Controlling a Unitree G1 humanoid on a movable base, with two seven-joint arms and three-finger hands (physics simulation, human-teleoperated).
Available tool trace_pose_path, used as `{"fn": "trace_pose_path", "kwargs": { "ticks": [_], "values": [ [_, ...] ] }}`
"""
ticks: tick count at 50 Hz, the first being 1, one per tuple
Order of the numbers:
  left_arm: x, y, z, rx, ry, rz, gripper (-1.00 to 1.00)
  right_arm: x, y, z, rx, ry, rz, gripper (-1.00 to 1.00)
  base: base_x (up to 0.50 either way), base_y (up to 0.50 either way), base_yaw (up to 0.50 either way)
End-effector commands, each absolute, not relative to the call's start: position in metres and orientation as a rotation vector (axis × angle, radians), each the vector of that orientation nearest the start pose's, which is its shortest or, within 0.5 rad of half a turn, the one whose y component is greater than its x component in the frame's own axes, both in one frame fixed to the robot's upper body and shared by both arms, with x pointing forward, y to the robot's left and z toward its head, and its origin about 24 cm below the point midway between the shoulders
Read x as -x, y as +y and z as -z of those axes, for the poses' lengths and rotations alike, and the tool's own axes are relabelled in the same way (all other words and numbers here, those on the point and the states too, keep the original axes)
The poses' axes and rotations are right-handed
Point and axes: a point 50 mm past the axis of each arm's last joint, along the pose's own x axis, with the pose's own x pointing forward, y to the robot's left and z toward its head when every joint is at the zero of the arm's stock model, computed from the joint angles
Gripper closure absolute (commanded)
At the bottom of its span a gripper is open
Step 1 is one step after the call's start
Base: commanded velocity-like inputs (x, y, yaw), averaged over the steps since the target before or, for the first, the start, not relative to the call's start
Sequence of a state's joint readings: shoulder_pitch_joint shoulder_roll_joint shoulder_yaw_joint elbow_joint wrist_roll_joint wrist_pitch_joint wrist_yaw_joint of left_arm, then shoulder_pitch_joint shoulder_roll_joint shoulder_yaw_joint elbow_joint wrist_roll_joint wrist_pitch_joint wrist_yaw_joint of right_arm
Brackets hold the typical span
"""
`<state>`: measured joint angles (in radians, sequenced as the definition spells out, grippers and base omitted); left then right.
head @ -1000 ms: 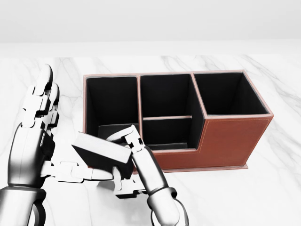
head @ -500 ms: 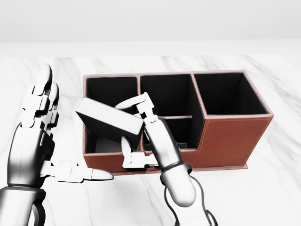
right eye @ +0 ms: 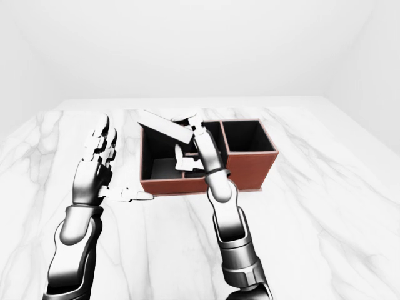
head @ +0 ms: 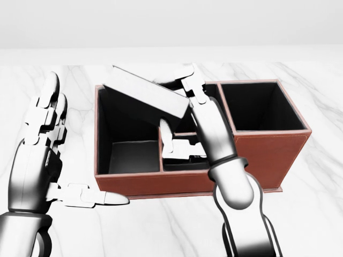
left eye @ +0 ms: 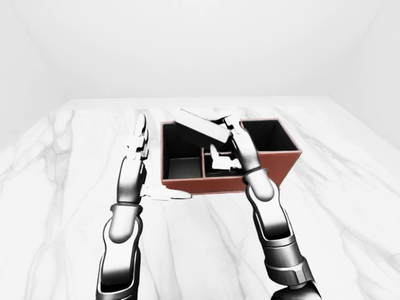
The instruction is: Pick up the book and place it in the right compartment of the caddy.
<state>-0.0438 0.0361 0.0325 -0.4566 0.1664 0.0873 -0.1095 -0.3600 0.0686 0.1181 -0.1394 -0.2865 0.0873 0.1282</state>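
Observation:
The book, a dark grey slab, hangs tilted above the left and middle compartments of the brown caddy. My right hand is shut on the book's right end, fingers over its top edge and thumb underneath. The caddy's right compartment is a deep black-lined square with nothing in it, just to the right of my right hand. My left hand stands open and upright on the marble to the left of the caddy, thumb stretched along the caddy's near wall, touching nothing.
The caddy sits on a white marble table that spreads out on all sides. Two small middle compartments lie partly hidden under my right wrist. A plain white wall stands beyond the table's far edge.
My right hand has lifted the book from the table below the caddy, up and to the right, to above the left and middle compartments. The left hand has stayed still.

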Motion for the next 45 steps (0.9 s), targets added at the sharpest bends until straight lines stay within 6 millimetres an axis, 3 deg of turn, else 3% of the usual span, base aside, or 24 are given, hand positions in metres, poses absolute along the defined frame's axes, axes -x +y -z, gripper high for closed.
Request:
{"fn": "trace_pose_path", "kwargs": {
  "ticks": [1, 14, 45],
  "values": [
    [-0.242, 0.153, -0.15, -0.219, -0.409, 0.046, -1.0, -0.295, -0.103, -0.195, 0.151, -0.543, -0.207, 1.0, 0.0, 0.0, 0.0],
    [-0.243, 0.153, -0.148, -0.224, -0.401, 0.047, -1.0, -0.3, -0.134, -0.217, 0.137, -0.609, -0.121, 1.0, 0.0, 0.0, 0.0],
    [-0.242, 0.153, -0.149, -0.227, -0.407, 0.048, -1.0, -0.304, -0.195, -0.215, 0.2, -0.559, 0.028, 1.0, 0.0, 0.0, 0.0]
  ]
}}
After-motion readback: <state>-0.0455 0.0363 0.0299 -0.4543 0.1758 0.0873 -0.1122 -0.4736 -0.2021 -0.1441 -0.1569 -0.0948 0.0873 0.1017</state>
